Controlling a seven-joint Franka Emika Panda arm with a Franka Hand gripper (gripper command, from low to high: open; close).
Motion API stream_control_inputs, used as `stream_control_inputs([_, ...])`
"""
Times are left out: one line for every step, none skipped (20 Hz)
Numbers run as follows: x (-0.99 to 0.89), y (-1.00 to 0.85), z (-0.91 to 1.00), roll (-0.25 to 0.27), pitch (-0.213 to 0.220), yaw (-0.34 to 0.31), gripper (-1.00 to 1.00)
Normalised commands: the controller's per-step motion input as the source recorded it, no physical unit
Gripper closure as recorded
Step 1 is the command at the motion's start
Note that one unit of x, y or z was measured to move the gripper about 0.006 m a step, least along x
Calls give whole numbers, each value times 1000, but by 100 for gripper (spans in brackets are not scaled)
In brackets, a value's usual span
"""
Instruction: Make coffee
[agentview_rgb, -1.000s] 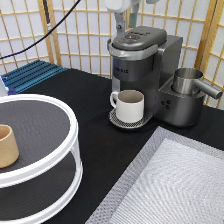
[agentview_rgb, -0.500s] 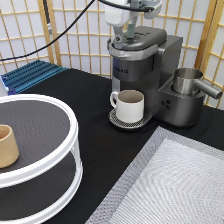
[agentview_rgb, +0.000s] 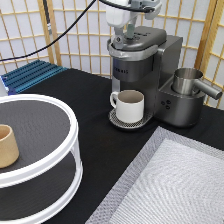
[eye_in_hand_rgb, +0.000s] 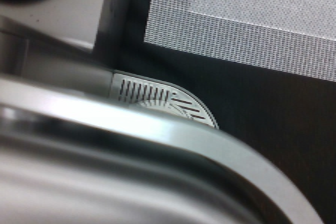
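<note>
From the exterior view I see the gripper (agentview_rgb: 128, 31) at the top, directly over the lid of the coffee machine (agentview_rgb: 145, 70), touching or just above it. I cannot tell how its jaws stand; the wrist body hides them. I cannot locate the coffee pod in either view.

A cream-white mug (agentview_rgb: 129, 105) stands upright on the machine's round drip tray (agentview_rgb: 116, 121) under the spout, handle toward the exterior view's left. Its interior looks light greyish-tan; I cannot tell whether it holds liquid. Just to the machine's right, a steel pitcher (agentview_rgb: 189, 81) sits in the side unit, its handle pointing right; its contents are not visible.

At the exterior view's left, a two-tier white round rack (agentview_rgb: 60, 165) carries a tan handleless cup (agentview_rgb: 7, 145) on its upper shelf, upright. A grey mesh mat (agentview_rgb: 175, 185) lies at the bottom right.

The wrist view shows the machine's curved silver rim (eye_in_hand_rgb: 150, 135), the slotted drip tray (eye_in_hand_rgb: 161, 97) and the mesh mat (eye_in_hand_rgb: 247, 35).
</note>
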Motion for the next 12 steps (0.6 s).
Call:
stream_control_inputs([-826, 383, 1000, -120, -48, 58, -100])
stream_control_inputs([-620, 126, 1000, -93, -32, 95, -100])
stream_control_inputs([-589, -143, 1000, -77, -56, 136, -100])
stream_control_inputs([-254, -560, 1000, 0, -161, 142, -100])
stream_control_inputs([-129, -731, 1000, 66, -157, 88, -100])
stream_control_inputs([-86, -937, 760, 109, -105, 14, -100])
stream_control_inputs([-74, -989, 740, 115, -112, 0, -100])
stream_control_inputs([-23, -1000, 560, 132, -97, 0, -100])
stream_control_inputs([-20, -1000, 486, 141, -99, 0, -100])
stream_control_inputs([-11, -986, 271, 169, -77, 0, -100])
stream_control_inputs([-20, -1000, 214, 159, -60, 0, -100])
stream_control_inputs([-17, -1000, 63, 154, -45, 0, -100])
